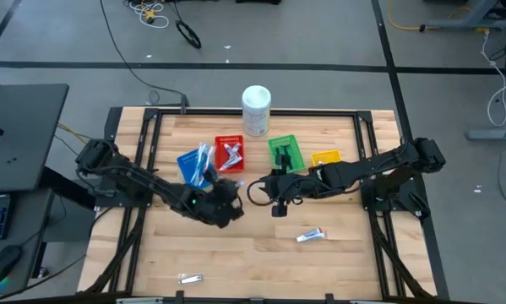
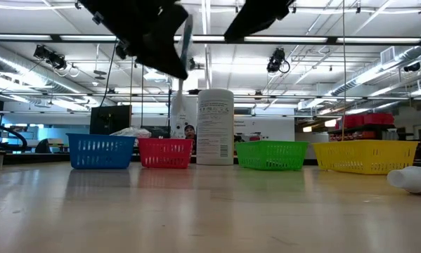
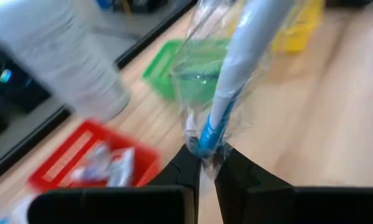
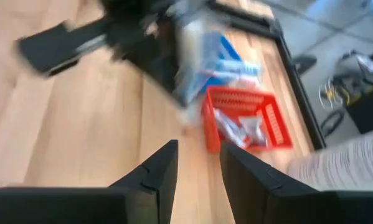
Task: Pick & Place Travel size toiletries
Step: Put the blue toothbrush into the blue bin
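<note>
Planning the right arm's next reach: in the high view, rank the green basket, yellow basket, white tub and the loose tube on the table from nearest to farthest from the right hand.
From the right hand, at table centre:
1. Green basket, just behind it.
2. Loose tube, toward the front edge, and yellow basket, to its right: too close to call.
3. White tub, at the back edge, farthest.

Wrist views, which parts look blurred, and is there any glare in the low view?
Left wrist view: the white tub and red basket are smeared, while the wrapped toothbrush in the left gripper is sharper. Right wrist view: the blue basket and the other arm are streaked. Low view: bright ceiling strips, arms only dark silhouettes.
</note>
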`<state>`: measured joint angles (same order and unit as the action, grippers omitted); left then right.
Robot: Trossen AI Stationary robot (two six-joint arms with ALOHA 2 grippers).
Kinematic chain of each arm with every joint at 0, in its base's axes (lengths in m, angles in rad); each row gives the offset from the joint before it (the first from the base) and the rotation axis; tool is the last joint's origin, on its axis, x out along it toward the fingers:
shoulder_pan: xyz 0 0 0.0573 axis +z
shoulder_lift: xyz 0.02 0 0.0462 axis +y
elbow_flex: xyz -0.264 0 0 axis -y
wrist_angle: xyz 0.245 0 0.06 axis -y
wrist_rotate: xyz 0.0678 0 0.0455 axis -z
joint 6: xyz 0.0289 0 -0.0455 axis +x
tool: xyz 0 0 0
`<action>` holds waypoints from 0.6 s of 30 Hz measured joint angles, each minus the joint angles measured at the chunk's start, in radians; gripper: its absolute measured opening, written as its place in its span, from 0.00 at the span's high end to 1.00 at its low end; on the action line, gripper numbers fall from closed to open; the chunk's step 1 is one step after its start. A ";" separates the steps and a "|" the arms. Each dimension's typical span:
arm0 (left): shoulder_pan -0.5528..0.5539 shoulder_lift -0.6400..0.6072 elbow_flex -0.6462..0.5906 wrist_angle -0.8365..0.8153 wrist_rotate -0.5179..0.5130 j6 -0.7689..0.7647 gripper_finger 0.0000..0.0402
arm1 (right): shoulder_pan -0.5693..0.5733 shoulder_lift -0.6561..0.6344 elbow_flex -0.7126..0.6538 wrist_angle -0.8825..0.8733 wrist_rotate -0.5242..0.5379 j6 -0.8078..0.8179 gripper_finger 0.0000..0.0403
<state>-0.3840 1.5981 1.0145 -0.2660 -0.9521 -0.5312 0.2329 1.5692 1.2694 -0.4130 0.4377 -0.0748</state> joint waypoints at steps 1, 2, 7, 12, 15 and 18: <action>0.013 -0.011 0.000 -0.047 0.010 -0.037 0.93 | -0.002 0.000 0.000 -0.017 0.006 0.016 0.68; 0.027 -0.028 0.000 -0.097 0.021 -0.078 0.93 | -0.004 0.000 0.000 -0.030 0.008 0.029 0.68; 0.111 -0.152 0.000 -0.313 0.079 -0.169 0.91 | -0.020 0.000 0.000 -0.061 0.009 0.051 0.68; 0.246 -0.276 0.000 -0.433 0.246 -0.173 0.92 | -0.046 0.000 0.000 -0.058 0.004 0.049 0.68; 0.331 -0.303 0.000 -0.499 0.324 -0.172 0.91 | -0.066 0.000 0.000 -0.056 0.002 0.049 0.68; 0.393 -0.302 -0.009 -0.568 0.372 -0.172 0.91 | -0.087 0.000 0.000 -0.055 -0.032 0.053 0.68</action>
<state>0.0090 1.2961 1.0053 -0.8338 -0.5801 -0.7036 0.1459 1.5692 1.2694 -0.4684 0.4055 -0.0221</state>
